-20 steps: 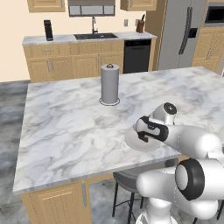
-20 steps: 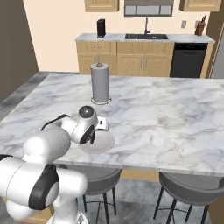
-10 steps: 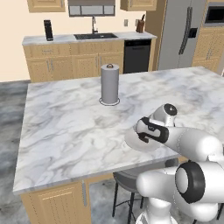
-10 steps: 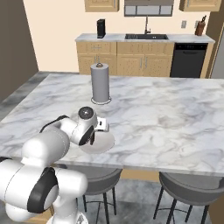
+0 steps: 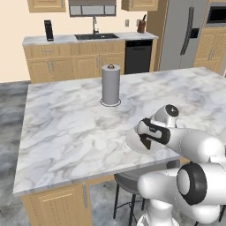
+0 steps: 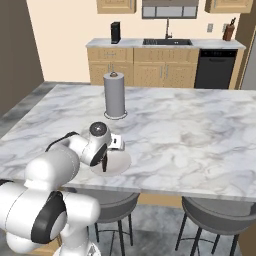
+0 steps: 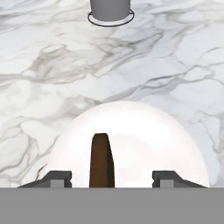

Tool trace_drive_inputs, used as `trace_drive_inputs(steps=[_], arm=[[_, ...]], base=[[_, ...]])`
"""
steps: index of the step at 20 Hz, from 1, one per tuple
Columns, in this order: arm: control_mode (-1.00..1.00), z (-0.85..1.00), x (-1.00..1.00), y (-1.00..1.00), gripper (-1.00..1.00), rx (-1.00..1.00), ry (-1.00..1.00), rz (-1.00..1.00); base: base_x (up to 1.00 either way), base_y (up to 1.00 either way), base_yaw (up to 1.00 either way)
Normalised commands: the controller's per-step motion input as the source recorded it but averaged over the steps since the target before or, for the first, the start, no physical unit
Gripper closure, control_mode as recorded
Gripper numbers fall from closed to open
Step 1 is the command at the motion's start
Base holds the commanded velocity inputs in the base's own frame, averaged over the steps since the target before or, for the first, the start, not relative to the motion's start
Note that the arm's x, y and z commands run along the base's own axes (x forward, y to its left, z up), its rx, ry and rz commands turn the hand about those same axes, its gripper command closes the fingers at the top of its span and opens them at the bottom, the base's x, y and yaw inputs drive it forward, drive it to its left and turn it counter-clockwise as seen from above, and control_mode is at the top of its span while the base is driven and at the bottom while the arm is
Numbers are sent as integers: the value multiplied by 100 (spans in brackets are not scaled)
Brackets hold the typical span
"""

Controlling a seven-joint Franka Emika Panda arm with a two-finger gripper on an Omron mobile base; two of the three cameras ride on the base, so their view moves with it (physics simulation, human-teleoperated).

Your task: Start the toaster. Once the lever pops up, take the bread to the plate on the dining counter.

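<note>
The white plate [image 7: 140, 131] lies near the front edge of the marble dining counter [image 5: 66, 128]. On it stands the dark brown bread [image 7: 100, 159], upright and edge-on to the hand camera. My gripper [image 7: 111, 178] hangs low over the plate [image 5: 133, 143] and is open. One fingertip [image 7: 59, 177] is left of the slice and the other is well to its right, both apart from it. From the right base the hand [image 6: 106, 161] covers the far left part of the plate [image 6: 120, 162]. The toaster and its lever are out of view.
A grey paper towel roll [image 5: 111, 84] stands upright mid-counter, beyond the plate. Bar stools [image 6: 220, 215] sit under the counter's near edge. Across the floor runs the back worktop with a sink [image 5: 95, 37], a dishwasher [image 5: 137, 55] and a fridge [image 5: 185, 33].
The jaws have spread apart and let go of the bread, which now stands on the plate. The arm has hardly moved.
</note>
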Motion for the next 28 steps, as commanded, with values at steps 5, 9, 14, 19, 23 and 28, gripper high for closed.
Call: trace_drive_inputs(steps=[5, 9, 14, 19, 23, 28], arm=[[-100, 0, 0, 0, -100, 0, 0, 0], [-100, 0, 0, 0, -100, 0, 0, 0], [-100, 2, 0, 0, -100, 0, 0, 0], [-100, 35, 0, 0, -100, 0, 0, 0], [-100, 51, 0, 0, -100, 0, 1, 0], [-100, 68, -11, 0, -100, -1, 5, -3]], base=[[0, 0, 0], [0, 0, 0], [0, 0, 0], [0, 0, 0], [0, 0, 0], [0, 0, 0]])
